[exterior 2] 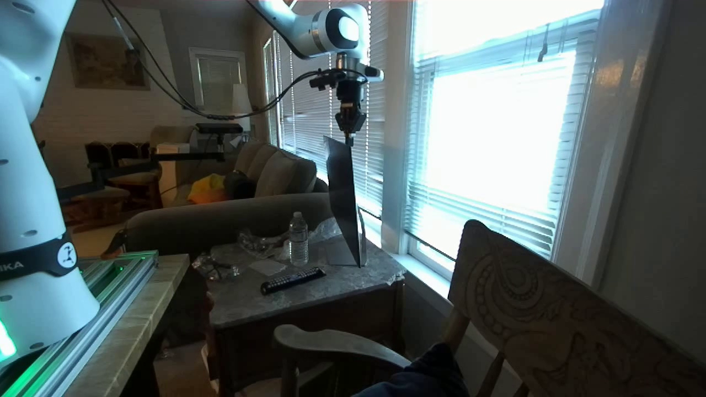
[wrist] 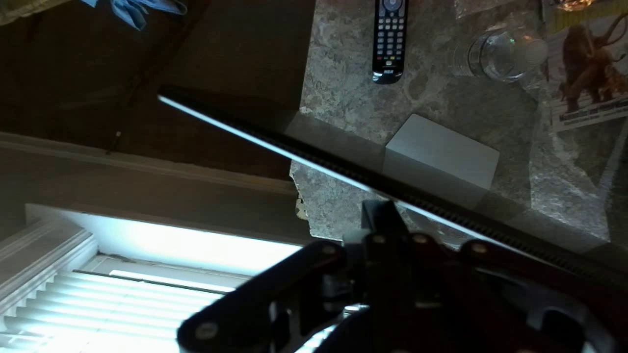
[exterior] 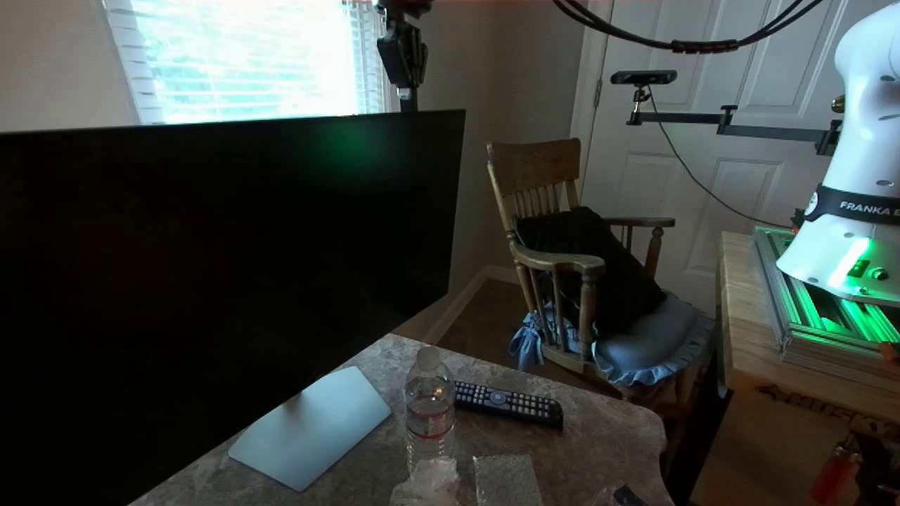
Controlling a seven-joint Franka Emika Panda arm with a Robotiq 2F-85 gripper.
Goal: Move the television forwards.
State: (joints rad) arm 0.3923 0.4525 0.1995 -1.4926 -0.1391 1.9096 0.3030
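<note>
The television (exterior: 211, 281) is a large black screen standing upright on a marbled table (exterior: 598, 443). It shows nearly edge-on in an exterior view (exterior 2: 343, 193), and its top edge runs diagonally across the wrist view (wrist: 319, 159). Its silver stand foot (exterior: 309, 429) lies on the table in front of the screen. My gripper (wrist: 382, 203) points down with its fingers shut together, nothing visible between them. It is at the television's top edge, on the window side, behind the screen; its tip also shows there in an exterior view (exterior 2: 349, 139). Whether it touches the television I cannot tell.
A black remote control (exterior: 510, 404) and a clear plastic bottle (exterior: 429, 407) stand in front of the screen, with crumpled plastic wrap (exterior 2: 259, 242) nearby. A window (exterior 2: 496, 138) with blinds is close behind the television. A wooden rocking chair (exterior: 534, 165) stands beside the table.
</note>
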